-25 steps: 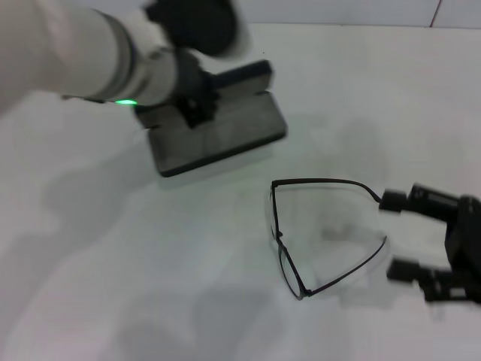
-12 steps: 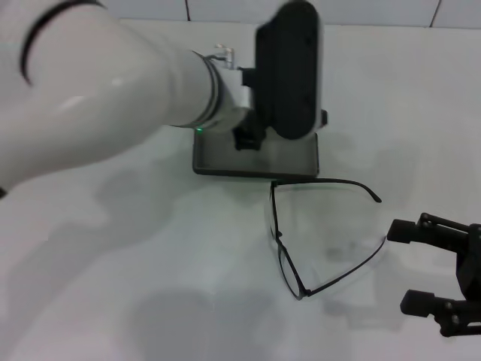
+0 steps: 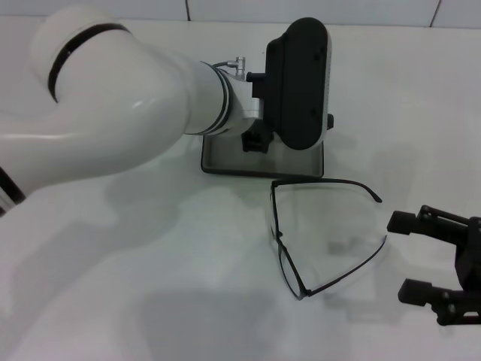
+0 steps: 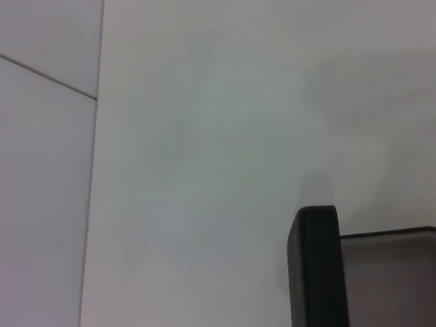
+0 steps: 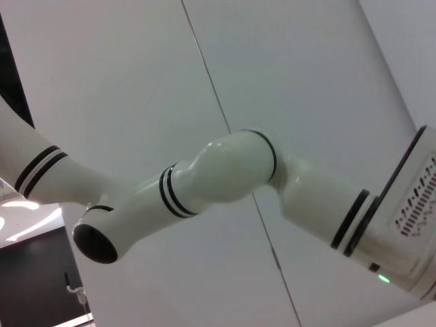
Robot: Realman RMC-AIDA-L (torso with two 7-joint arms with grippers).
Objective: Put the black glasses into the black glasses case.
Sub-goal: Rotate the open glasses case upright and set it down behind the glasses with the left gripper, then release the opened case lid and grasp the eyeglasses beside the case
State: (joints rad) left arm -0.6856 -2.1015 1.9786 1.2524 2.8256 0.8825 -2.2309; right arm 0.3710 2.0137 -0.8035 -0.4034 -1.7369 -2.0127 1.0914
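The black glasses lie unfolded on the white table, with their temple arms pointing right. The black glasses case stands open just behind them, its lid upright and its grey-lined base flat on the table. My left gripper reaches in from the left and holds the case at its lid. A black edge of the case shows in the left wrist view. My right gripper is open and empty, well above the table just right of the temple tips.
My big white left arm spans the left and middle of the head view. The right wrist view shows only that arm against a wall. Bare white table lies in front of the glasses.
My left arm has carried the case to the right, up to the glasses, and the lid now stands upright. My right gripper has barely moved and stays by the temple tips.
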